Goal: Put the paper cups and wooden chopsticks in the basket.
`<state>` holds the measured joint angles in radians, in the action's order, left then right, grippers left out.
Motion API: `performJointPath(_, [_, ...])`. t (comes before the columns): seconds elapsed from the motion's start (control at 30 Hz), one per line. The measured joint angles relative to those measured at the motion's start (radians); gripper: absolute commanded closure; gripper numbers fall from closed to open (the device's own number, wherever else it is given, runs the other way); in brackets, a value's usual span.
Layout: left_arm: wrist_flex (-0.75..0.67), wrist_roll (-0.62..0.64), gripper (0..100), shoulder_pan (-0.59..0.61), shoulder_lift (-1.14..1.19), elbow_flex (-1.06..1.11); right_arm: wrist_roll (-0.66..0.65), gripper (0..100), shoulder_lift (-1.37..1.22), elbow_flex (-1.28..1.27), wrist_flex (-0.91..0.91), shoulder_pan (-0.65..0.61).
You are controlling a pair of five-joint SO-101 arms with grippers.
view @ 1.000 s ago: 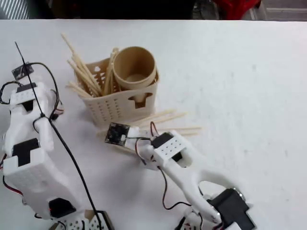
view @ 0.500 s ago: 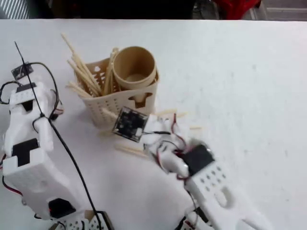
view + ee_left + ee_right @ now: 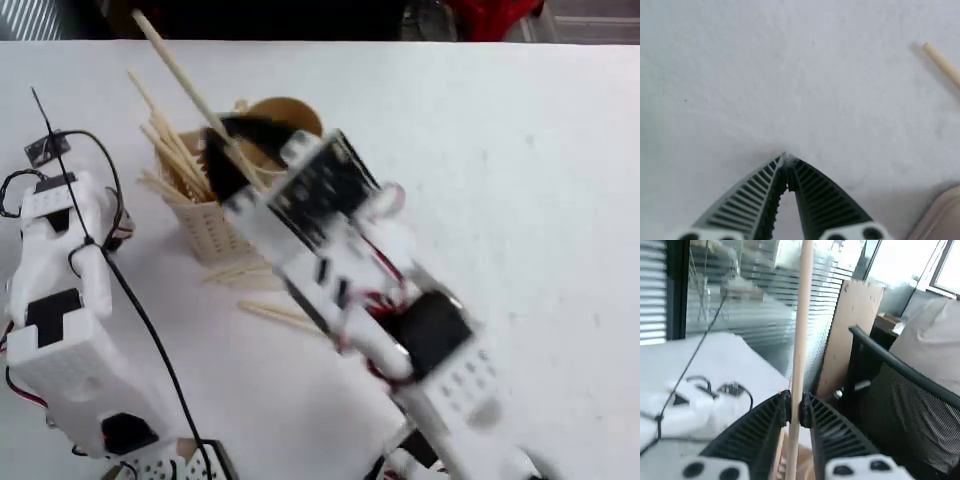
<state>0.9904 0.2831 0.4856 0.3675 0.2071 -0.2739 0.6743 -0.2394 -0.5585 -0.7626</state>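
Left arm [image 3: 60, 290] stood at the basket's [image 3: 215, 238] left; left tool [image 3: 786, 167] was closed on nothing, tips together, low over bare bench [image 3: 740, 75]. Loose chopsticks [image 3: 282, 316] lay on the bench just in front of the basket. Right tool [image 3: 796, 402] was clamped on one chopstick [image 3: 802, 315], raised over the basket, stick slanting up. In the basket: bundle of chopsticks [image 3: 168, 152] leaning out leftward; paper cup [image 3: 292, 106] partly hidden behind the right tool.
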Motion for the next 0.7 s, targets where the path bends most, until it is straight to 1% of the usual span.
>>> performJointPath(0.1, [0.000,0.000,98,0.000,0.000,0.000,0.017,98.1,-0.141,0.051,0.114,-0.015])
performJointPath(0.3, [0.000,0.000,98,0.000,0.000,0.000,0.021,98.1,-0.371,0.087,0.253,-0.026])
performJointPath(0.4, [0.000,0.000,98,0.000,0.000,0.000,0.021,98.0,-0.431,0.087,0.269,-0.026])
performJointPath(0.57, [0.000,0.000,98,0.000,0.000,0.000,0.021,97.3,-0.445,0.087,0.269,-0.026])
performJointPath(0.7, [0.000,0.000,98,0.000,0.000,0.000,0.021,89.2,-0.445,0.087,0.269,-0.026])
